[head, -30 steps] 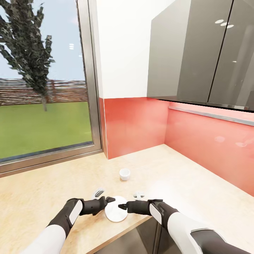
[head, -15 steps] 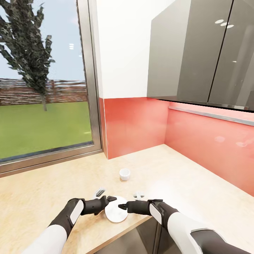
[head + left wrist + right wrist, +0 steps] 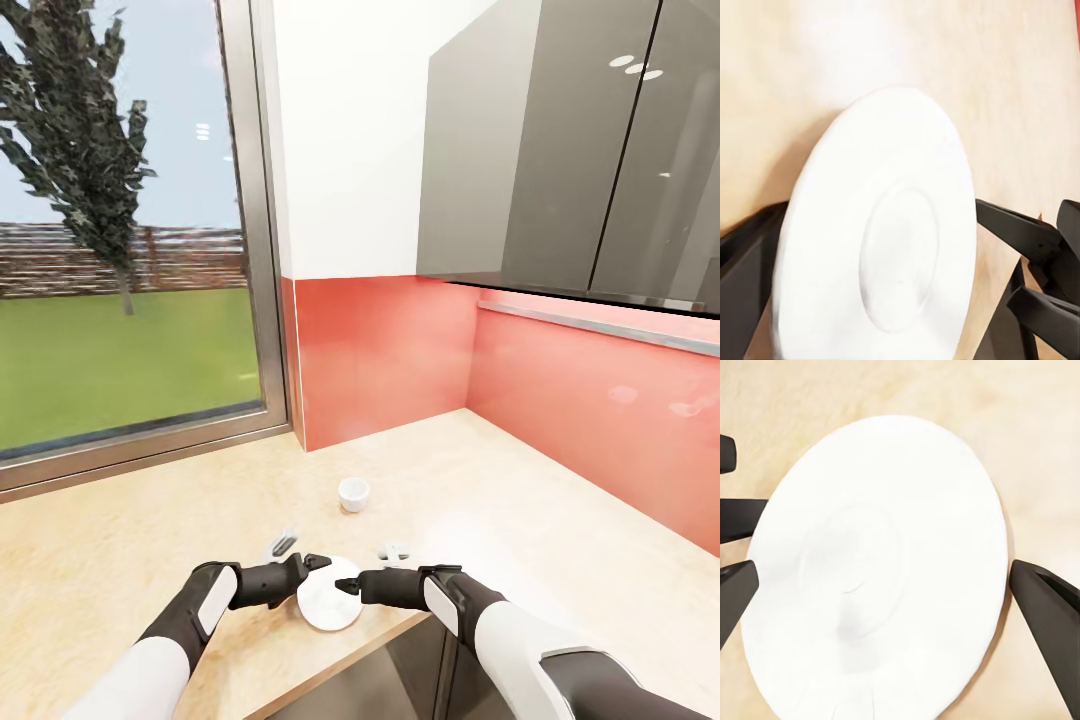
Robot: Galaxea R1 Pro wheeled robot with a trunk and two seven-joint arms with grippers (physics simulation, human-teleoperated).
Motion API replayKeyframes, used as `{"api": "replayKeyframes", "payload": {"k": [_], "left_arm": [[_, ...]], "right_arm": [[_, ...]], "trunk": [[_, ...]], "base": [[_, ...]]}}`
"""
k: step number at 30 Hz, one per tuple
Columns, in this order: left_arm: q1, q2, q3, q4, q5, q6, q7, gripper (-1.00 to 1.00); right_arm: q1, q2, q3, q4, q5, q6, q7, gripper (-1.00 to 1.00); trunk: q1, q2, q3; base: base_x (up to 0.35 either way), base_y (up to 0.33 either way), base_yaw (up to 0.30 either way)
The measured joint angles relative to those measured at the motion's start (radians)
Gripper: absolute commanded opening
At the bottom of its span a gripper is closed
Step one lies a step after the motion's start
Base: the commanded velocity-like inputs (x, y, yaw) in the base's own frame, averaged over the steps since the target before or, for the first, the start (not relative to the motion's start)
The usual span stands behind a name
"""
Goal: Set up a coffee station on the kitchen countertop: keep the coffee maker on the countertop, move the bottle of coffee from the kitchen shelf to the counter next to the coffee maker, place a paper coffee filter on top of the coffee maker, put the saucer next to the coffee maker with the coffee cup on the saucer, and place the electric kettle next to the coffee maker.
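Far left in your head view: a tall window with a metal frame [image 3: 262, 260], grass and a dark tree outside. Below it runs the pale wood-grain countertop [image 3: 120, 540], bare along this stretch. Your left gripper [image 3: 312, 566], black-fingered on a black and white arm, reaches in toward the middle of the counter's front edge; its tips sit at the left rim of the round white ceramic saucer [image 3: 322, 604]. In the left wrist view one dark finger [image 3: 746, 262] lies along one side of the saucer [image 3: 881, 247] and the right gripper's fingers show past the opposite rim; you cannot tell from this whether the left jaws are apart or closed. The saucer lies flat on the countertop near its front edge, between both grippers. Behind it, well apart, stands the small white coffee cup [image 3: 353, 494], upright on the counter. Your right gripper [image 3: 346, 586] meets the saucer's right rim; in the right wrist view its fingers [image 3: 1046, 611] stand spread wide, one on each side of the saucer [image 3: 881, 570], not clamped. Further right: red glossy backsplash [image 3: 590, 400] and grey wall cabinets [image 3: 580, 150] above.
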Motion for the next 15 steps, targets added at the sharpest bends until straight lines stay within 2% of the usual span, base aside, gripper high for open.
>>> {"api": "replayKeyframes", "payload": {"k": [15], "left_arm": [[0.000,-0.005,-0.002,-0.001,0.004,0.000,-0.003,1.00]], "right_arm": [[0.000,0.000,0.000,0.000,0.000,0.000,0.000,1.00]], "trunk": [[0.000,0.000,0.000]], "base": [[0.000,0.000,0.000]]}}
